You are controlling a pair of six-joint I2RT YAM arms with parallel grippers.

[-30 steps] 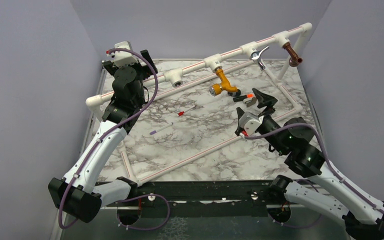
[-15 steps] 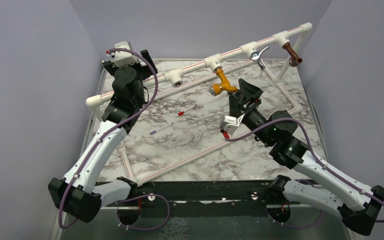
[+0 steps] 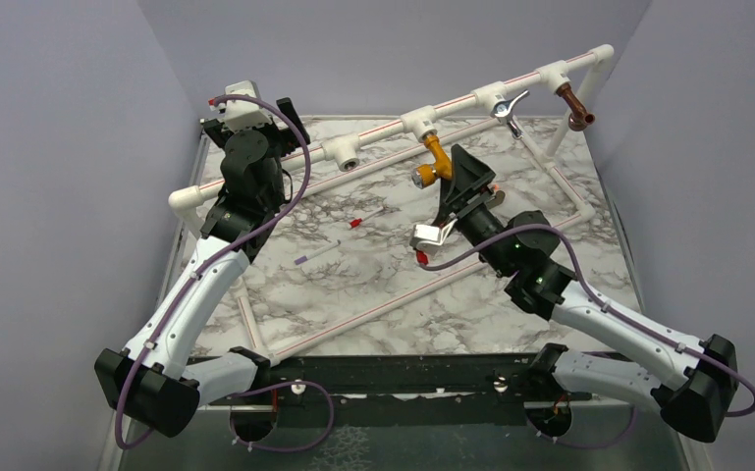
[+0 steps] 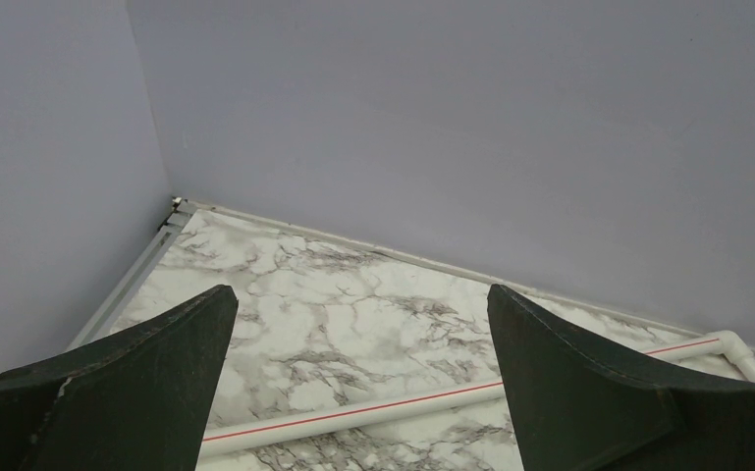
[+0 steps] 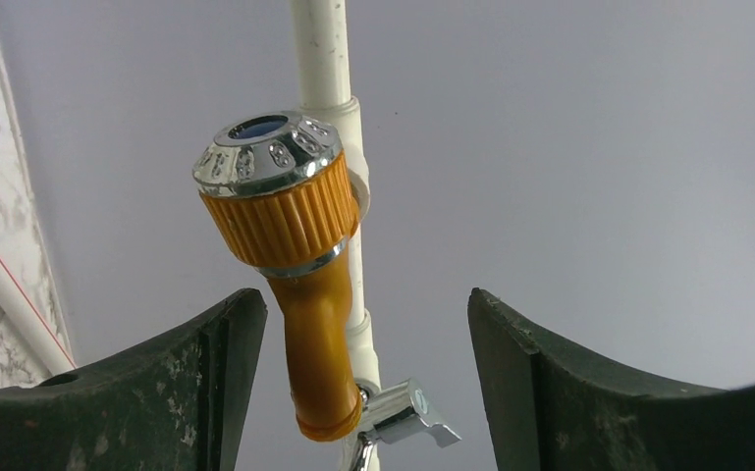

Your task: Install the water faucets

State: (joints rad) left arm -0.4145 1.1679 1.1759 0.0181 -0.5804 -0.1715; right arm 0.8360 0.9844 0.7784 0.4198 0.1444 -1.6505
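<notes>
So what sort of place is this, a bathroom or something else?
Likely a robot test bench, not a bathroom: a left arm and right arm at a marble-patterned table, plain grey walls, and a white pipe frame carrying a yellow faucet.

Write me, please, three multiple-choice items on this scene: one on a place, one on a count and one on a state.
1. Where is the yellow faucet? A lying loose; B hanging from the pipe; C in a bucket.
2. How many faucets are on the pipe? A one; B three; C five.
3. How are the left fingers? A open and empty; B shut on a cloth; C shut on a faucet.
Answers: B, it hangs from a tee on the pipe; B, the yellow, chrome and copper ones are mounted; A, they stand wide apart with nothing between them.
</notes>
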